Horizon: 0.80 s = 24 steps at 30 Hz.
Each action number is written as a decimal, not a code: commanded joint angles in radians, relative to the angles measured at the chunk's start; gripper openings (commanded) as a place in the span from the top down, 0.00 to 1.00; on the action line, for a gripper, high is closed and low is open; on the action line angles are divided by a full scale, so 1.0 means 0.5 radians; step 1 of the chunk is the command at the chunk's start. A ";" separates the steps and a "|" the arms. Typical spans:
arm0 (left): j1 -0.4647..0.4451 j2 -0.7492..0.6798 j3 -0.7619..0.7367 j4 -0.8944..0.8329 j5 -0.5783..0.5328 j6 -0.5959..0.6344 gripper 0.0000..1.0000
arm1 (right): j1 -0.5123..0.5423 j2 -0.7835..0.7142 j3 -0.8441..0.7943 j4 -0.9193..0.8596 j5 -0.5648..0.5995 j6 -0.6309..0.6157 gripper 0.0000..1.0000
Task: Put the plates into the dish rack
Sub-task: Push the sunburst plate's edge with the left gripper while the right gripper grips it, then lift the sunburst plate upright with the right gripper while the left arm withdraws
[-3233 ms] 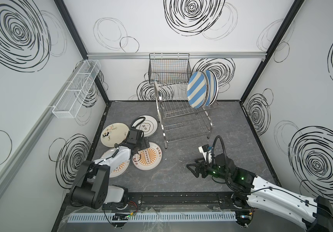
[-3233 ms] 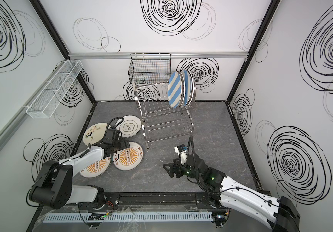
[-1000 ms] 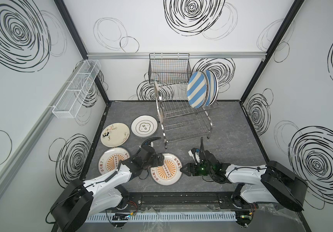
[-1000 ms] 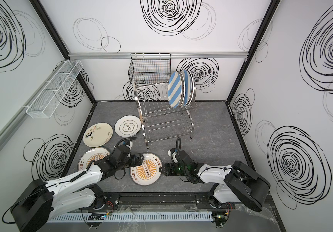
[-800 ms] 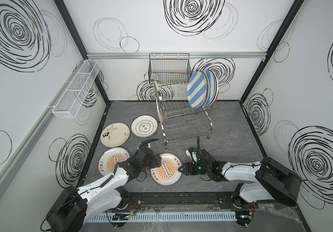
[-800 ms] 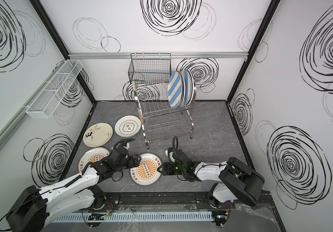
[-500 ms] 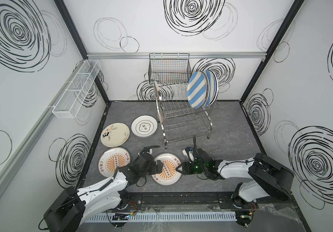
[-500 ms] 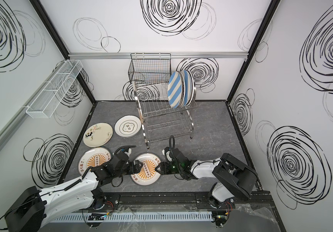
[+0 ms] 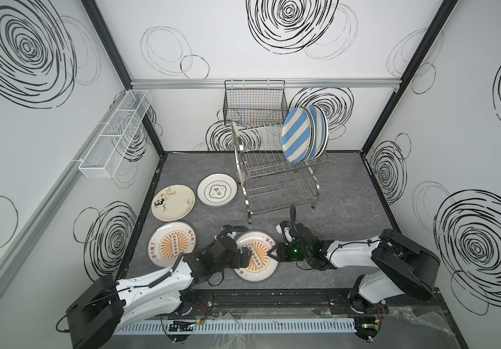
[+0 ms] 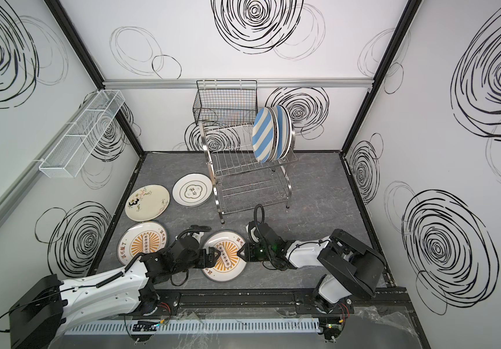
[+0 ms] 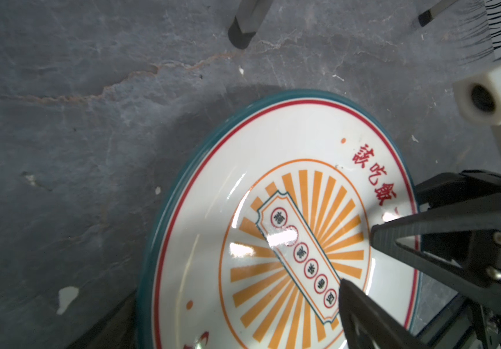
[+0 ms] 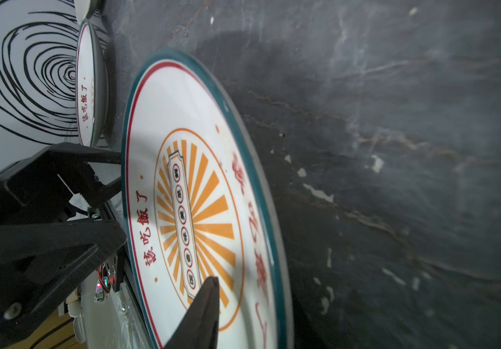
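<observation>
Orange sunburst plate lies nearest, between both claws. The left claw pinches its rim, one finger across the face. The right claw, beside it a second ago, now straddles the opposite rim; clamped or not, I cannot tell. Beyond the claws stands the dish rack, striped plates upright on top.

Striped plates stand in the dish rack; printed plates lie nearby.
</observation>
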 commanded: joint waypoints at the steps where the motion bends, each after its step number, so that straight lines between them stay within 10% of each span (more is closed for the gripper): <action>1: -0.016 -0.035 0.009 0.110 -0.035 -0.002 0.04 | -0.017 -0.086 -0.020 -0.144 0.102 0.029 0.75; 13: 0.067 -0.237 0.222 -0.096 -0.251 0.142 0.04 | -0.058 -0.470 0.022 -0.407 0.251 0.020 0.97; 24: 0.881 -0.300 0.624 -0.355 0.393 0.574 0.04 | -0.077 -1.180 0.104 -0.924 0.419 -0.171 1.00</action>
